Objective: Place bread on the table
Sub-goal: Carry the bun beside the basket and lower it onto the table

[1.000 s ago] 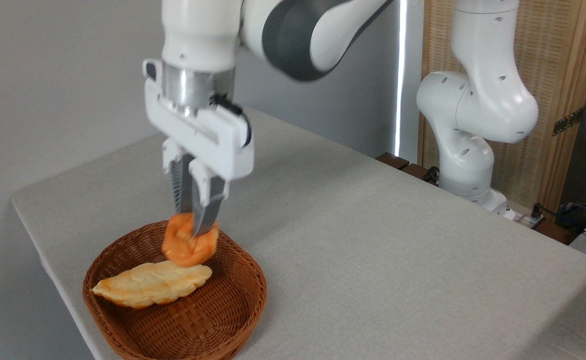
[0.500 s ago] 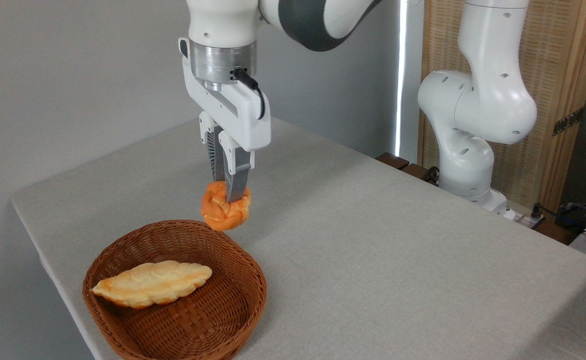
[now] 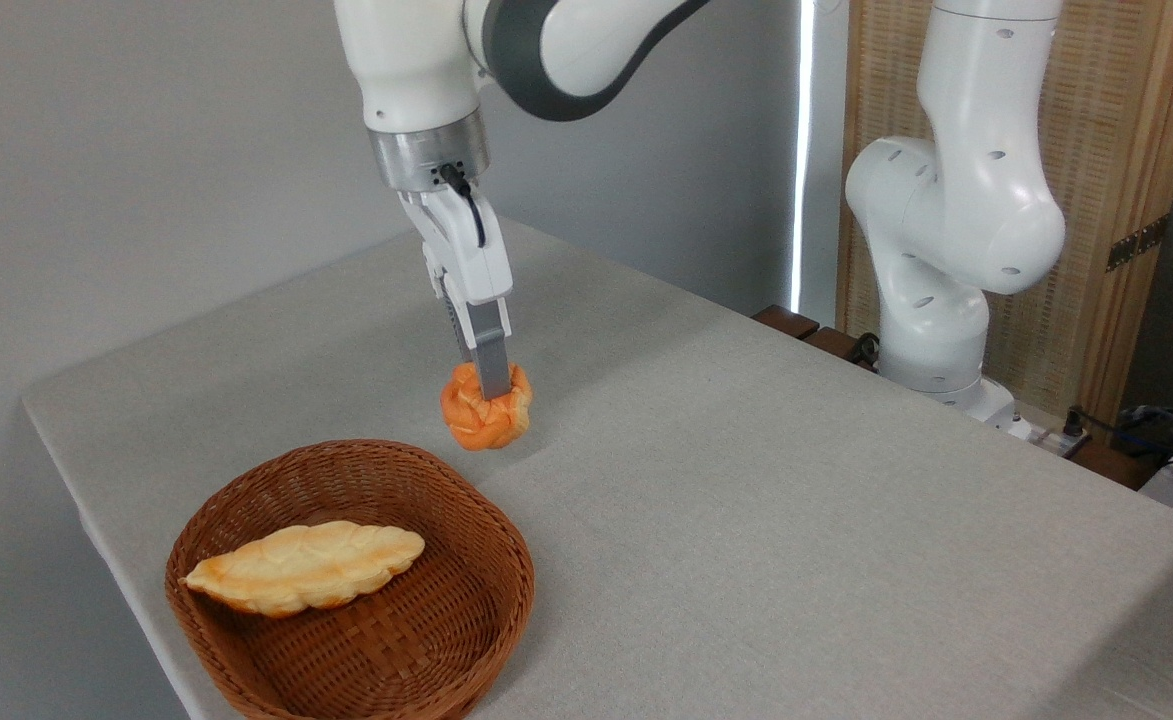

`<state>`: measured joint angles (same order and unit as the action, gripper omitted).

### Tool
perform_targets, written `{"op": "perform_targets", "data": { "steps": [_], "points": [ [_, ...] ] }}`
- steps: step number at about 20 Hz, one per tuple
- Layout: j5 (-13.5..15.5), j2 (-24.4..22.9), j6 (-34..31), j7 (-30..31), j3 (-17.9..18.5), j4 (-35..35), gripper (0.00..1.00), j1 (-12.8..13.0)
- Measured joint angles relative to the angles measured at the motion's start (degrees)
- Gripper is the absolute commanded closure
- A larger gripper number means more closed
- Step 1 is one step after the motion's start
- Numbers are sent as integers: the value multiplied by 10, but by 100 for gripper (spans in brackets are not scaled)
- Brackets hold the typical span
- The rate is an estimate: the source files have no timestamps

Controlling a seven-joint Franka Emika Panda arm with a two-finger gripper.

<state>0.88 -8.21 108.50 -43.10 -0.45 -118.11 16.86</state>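
Surface point(image 3: 766, 520): light grey, cloth-like, rounded corners, set against a plain grey wall with a woven wooden panel at 2 o'clock. End effector point(image 3: 491, 385): pointing down from the white arm, fingers closed on the bread. Bread point(image 3: 486, 408): small orange-golden knotted bun, held low over the surface just beyond the basket rim at 1 o'clock from it; contact with the surface cannot be told. Basket point(image 3: 246, 640): round brown wicker, at 7 o'clock on the surface, near its edge. Braided loaf point(image 3: 304, 566): pale yellow-white, lying inside the basket.
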Motion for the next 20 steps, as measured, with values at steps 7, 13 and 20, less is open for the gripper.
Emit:
{"op": "perform_targets", "data": {
  "steps": [7, 13, 20],
  "points": [
    [-16, 27, 1, 27, 1, 0, 18, 20],
    [-16, 27, 1, 27, 1, 1, 0, 20],
    [-16, 27, 1, 27, 1, 1, 0, 20]
  ]
}}
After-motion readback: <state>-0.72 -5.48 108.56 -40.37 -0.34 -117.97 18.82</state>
